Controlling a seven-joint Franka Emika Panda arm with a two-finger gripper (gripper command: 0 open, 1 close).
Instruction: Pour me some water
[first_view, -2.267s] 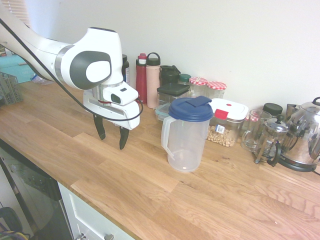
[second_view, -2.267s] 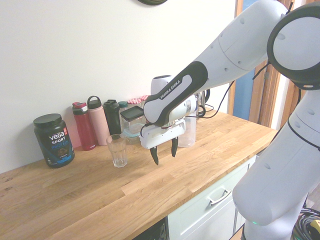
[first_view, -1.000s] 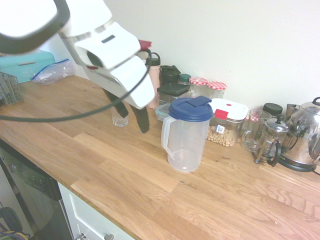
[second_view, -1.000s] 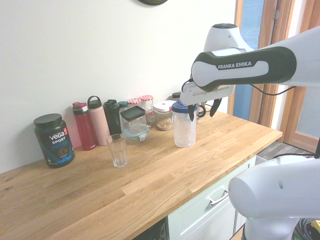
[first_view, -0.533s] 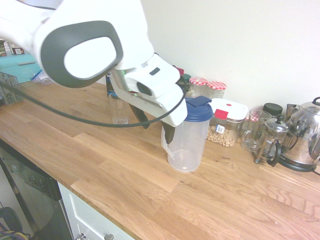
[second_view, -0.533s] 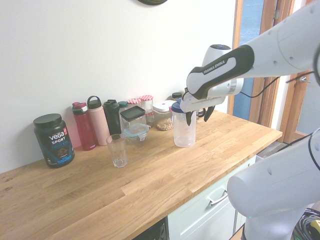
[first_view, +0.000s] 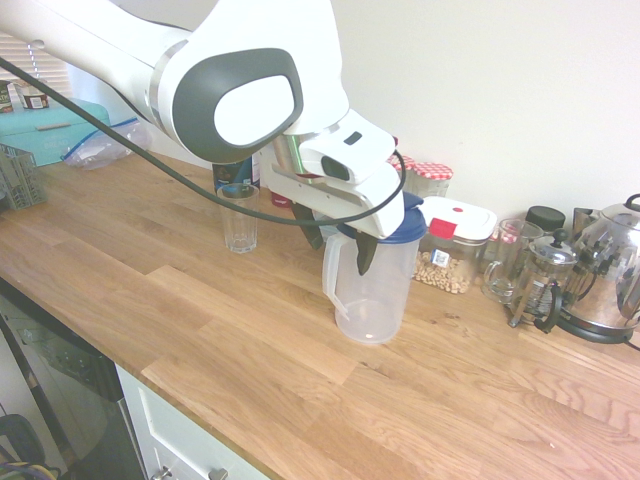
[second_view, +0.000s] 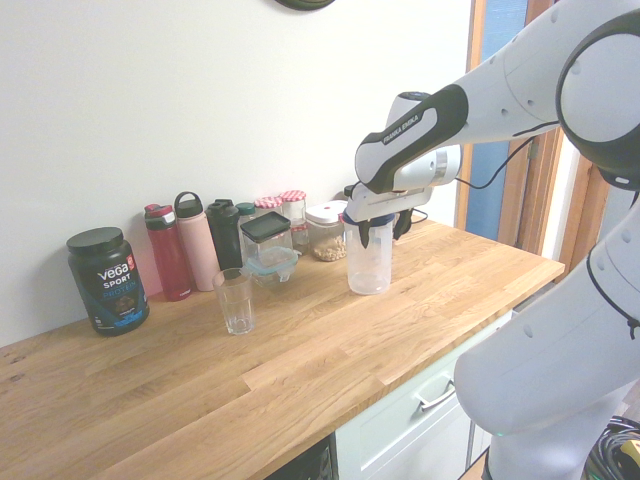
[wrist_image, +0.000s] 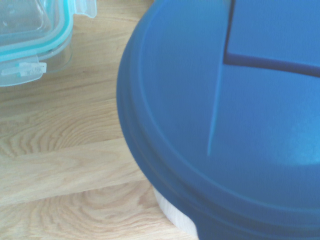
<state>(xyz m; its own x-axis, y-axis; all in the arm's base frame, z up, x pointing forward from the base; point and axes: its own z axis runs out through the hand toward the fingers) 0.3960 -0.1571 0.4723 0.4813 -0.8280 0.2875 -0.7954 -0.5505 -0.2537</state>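
On a wooden counter (first_view: 250, 350), a clear plastic jug (first_view: 372, 290) with a blue lid (wrist_image: 235, 125) stands upright, apparently empty, handle toward the counter's front edge. The gripper (first_view: 338, 238) hangs just above and in front of the lid, jaws apart, holding nothing. Farther along stands an empty glass (first_view: 239, 217).

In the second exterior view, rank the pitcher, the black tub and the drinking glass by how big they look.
1. Black tub, largest.
2. Pitcher.
3. Drinking glass, smallest.
The tub and the glass stand nearer the camera, so true sizes stay unsure.
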